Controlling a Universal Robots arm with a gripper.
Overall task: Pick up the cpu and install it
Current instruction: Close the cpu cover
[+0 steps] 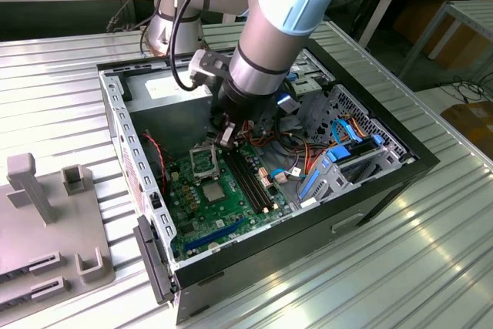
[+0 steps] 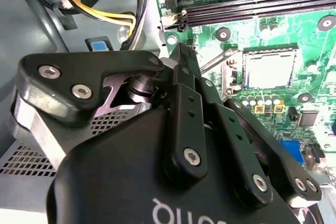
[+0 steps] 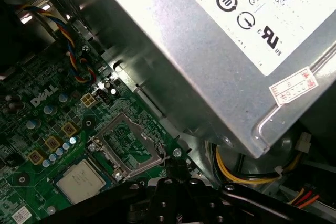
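I am reaching down into the open computer case [image 1: 308, 248], which lies on the ribbed metal table [image 1: 400, 267], and my gripper [image 1: 226, 138] hangs low over the green board [image 1: 192, 217] inside it. In the first wrist view my gripper [image 3: 176, 165] ends in one narrow dark tip, so my jaws look pressed together, and I have hold of nothing. The cpu [image 1: 212, 190] lies flat on the board, silvery top up and apart from me. In the first wrist view the cpu [image 3: 81, 182] sits inside a dark square surround. Between it and my tip stands the hollow frame [image 3: 128, 146], tilted up from the board. My tip is just beside that frame's near corner, but I cannot tell whether I touch it. In the exterior view the hollow frame [image 1: 202, 157] is on the far side of the cpu. The grey metal box [image 3: 210, 51] with its white label looms close beside me, and yellow and black wires [image 3: 247, 174] run out beneath it. In the second wrist view my gripper [image 2: 181, 51] points toward the board, with the long black memory slots [image 2: 252, 3] beyond.
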